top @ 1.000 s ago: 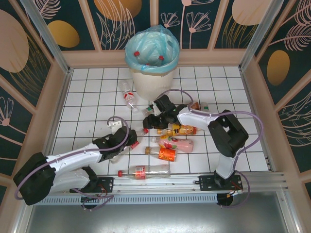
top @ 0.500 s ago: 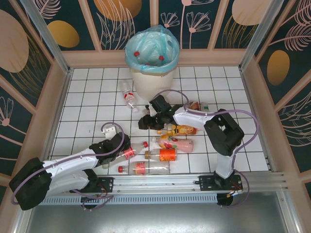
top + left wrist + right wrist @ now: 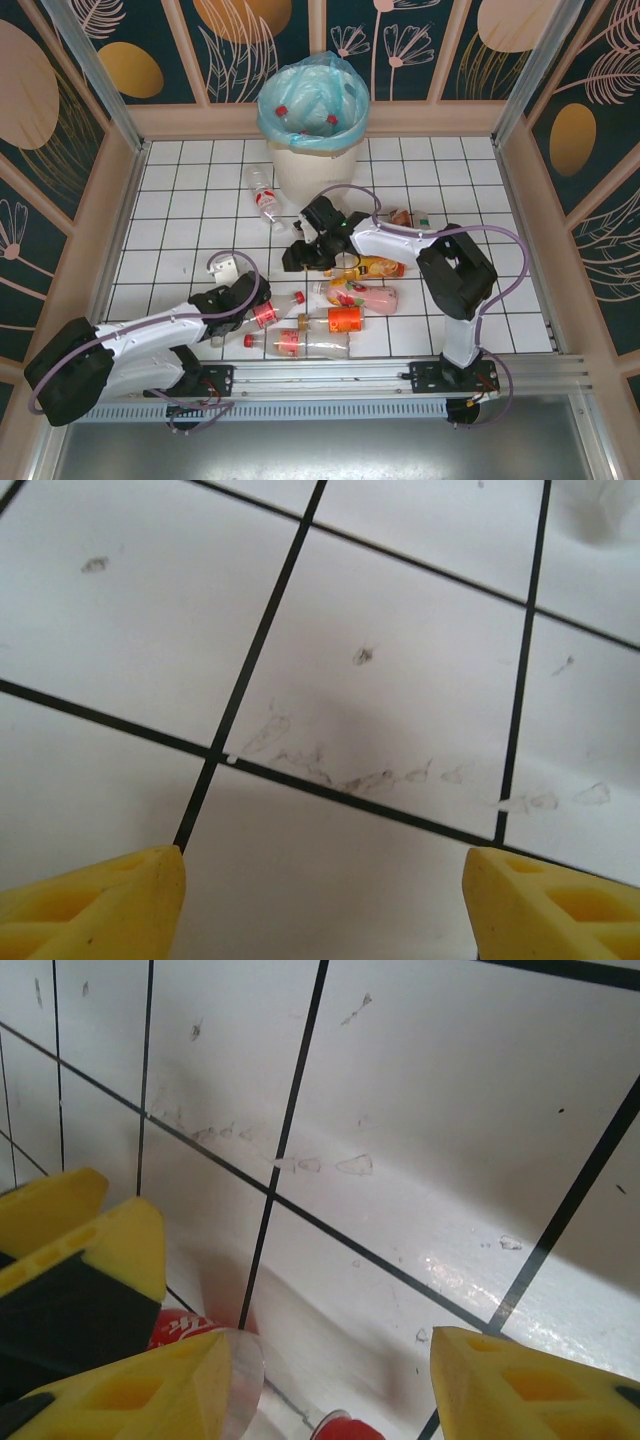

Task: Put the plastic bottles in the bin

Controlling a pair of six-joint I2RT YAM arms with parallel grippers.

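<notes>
The bin (image 3: 312, 118), off-white with a light blue bag, stands at the back with red-capped bottles inside. Plastic bottles lie on the tiles: a clear one (image 3: 263, 197) left of the bin, an orange-yellow one (image 3: 378, 267), a pink one (image 3: 362, 297), an orange one (image 3: 342, 319) and a long clear red-labelled one (image 3: 297, 345). A red-labelled bottle (image 3: 270, 312) lies just right of my left gripper (image 3: 243, 301), which is open over bare tile (image 3: 325, 900). My right gripper (image 3: 298, 254) is open low over the floor (image 3: 340, 1390), a red cap (image 3: 352, 1426) and clear bottle wall (image 3: 238, 1375) below it.
One more bottle (image 3: 405, 217) lies right of the bin behind my right arm. Wooden walls (image 3: 130, 170) fence the tiled floor, and a metal rail (image 3: 340, 380) runs along the near edge. A yellow-and-black piece (image 3: 80, 1250) sits left in the right wrist view.
My right gripper has slid left, away from the orange-yellow bottle. My left gripper has drawn back left and down, and the red-labelled bottle now lies beside it. The front bottles shifted slightly.
</notes>
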